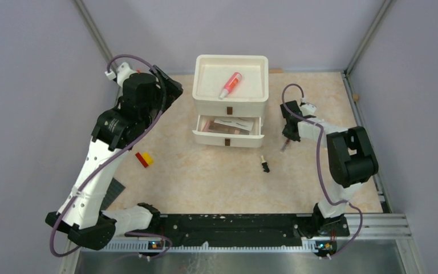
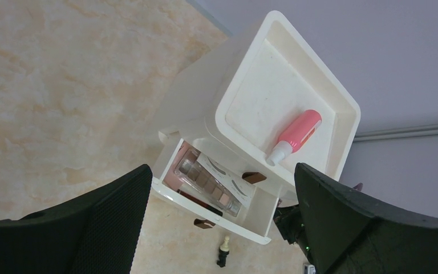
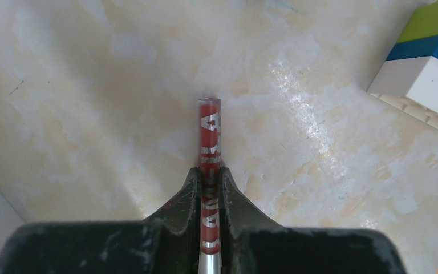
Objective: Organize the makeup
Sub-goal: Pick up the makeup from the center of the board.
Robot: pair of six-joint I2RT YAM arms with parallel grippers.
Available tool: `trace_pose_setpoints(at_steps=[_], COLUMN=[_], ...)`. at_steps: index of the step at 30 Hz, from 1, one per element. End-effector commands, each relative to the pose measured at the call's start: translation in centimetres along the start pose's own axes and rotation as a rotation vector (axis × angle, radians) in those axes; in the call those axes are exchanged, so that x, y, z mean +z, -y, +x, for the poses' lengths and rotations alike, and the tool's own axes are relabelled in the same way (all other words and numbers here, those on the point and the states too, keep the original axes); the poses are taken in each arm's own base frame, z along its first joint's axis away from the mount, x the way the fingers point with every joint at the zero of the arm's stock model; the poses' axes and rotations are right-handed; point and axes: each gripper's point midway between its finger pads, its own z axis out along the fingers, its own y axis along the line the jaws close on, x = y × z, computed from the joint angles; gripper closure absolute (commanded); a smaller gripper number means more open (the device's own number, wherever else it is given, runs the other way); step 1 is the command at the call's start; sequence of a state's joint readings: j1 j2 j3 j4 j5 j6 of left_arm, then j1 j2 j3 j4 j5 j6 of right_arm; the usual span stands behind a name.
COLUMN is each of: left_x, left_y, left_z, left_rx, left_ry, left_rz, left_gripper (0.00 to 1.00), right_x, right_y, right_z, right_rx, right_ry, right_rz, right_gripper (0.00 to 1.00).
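A white drawer box stands at the back centre. A pink white-capped spray bottle lies in its top tray and also shows in the left wrist view. Its open lower drawer holds a white eyebrow card and an eyeshadow palette. My right gripper is shut on a thin red-and-silver pencil, held low over the table right of the drawer. My left gripper is open and empty, raised left of the box. A small black-and-cream cosmetic piece lies in front of the drawer.
Red and yellow toy blocks lie left of centre. A dark grey studded plate is partly hidden under the left arm. A white, blue and green block sits close to the right gripper. Pale lavender walls close in the table.
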State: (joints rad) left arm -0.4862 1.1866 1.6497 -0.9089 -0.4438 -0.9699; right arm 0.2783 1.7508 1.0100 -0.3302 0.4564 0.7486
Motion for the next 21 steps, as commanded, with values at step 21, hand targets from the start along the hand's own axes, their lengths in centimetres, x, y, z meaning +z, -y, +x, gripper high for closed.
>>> trace_pose_setpoints(at_steps=[21], left_x=[1.2], left_y=[0.6], left_z=[1.3], left_rx=[-0.054], left_ry=[-0.03], left_rz=[0.029], left_gripper=[0.01], right_x=[-5.7], right_y=[1.3], right_z=[-2.3], right_rx=[0.039], right_ry=[0.093], right_rz=[-0.124], right_gripper=[1.0])
